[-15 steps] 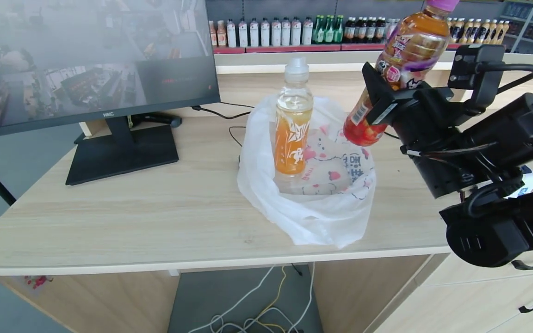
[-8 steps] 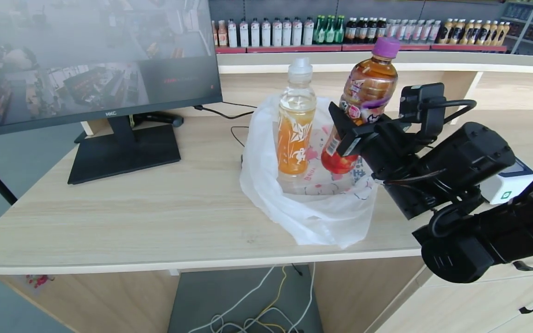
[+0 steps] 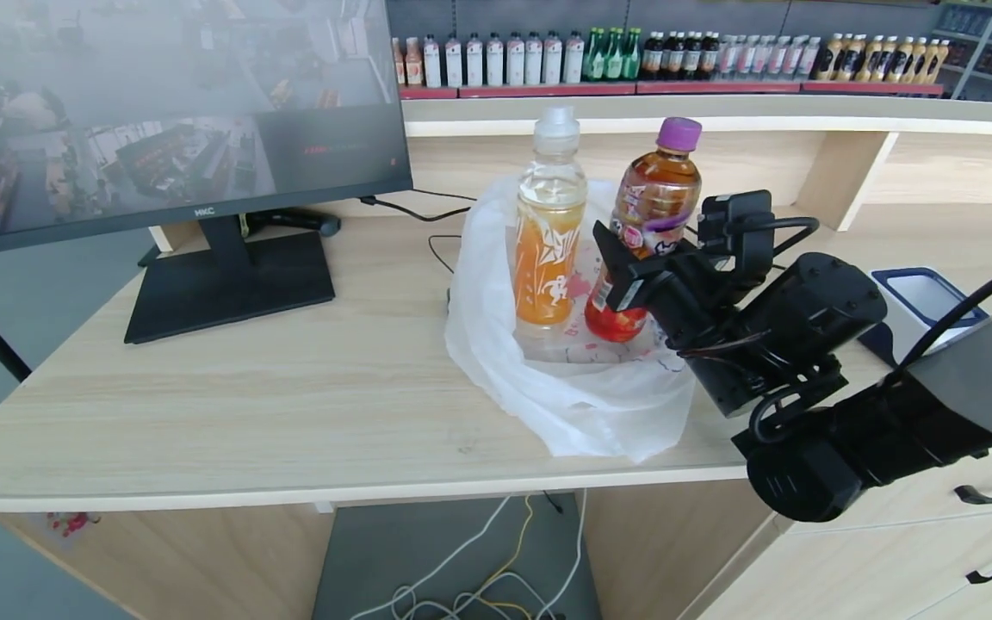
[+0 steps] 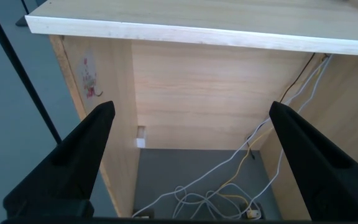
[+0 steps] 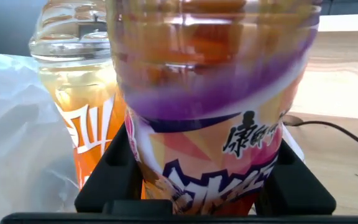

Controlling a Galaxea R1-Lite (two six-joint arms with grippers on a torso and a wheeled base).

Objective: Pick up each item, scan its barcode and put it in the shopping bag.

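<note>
A white shopping bag (image 3: 582, 396) lies open on the wooden counter. An orange-labelled bottle with a clear cap (image 3: 549, 226) stands upright inside it. My right gripper (image 3: 634, 271) is shut on a tea bottle with a purple cap (image 3: 647, 226), holding it upright in the bag just right of the orange bottle. The right wrist view has the tea bottle (image 5: 210, 118) close up between the fingers (image 5: 114, 168), with the orange bottle (image 5: 82, 106) beside it. My left gripper (image 4: 191, 162) hangs open by the counter's front edge, nothing between its fingers.
A monitor (image 3: 160, 112) on a black stand sits at the counter's left. A barcode scanner (image 3: 922, 297) rests at the right, behind my right arm. Cables trail behind the bag and under the counter (image 4: 229, 186). Shelves of bottles (image 3: 668, 56) line the back wall.
My right arm has come down and leftward with the tea bottle, bringing it from high over the counter's right into the bag beside the orange bottle. The scanner has come into sight.
</note>
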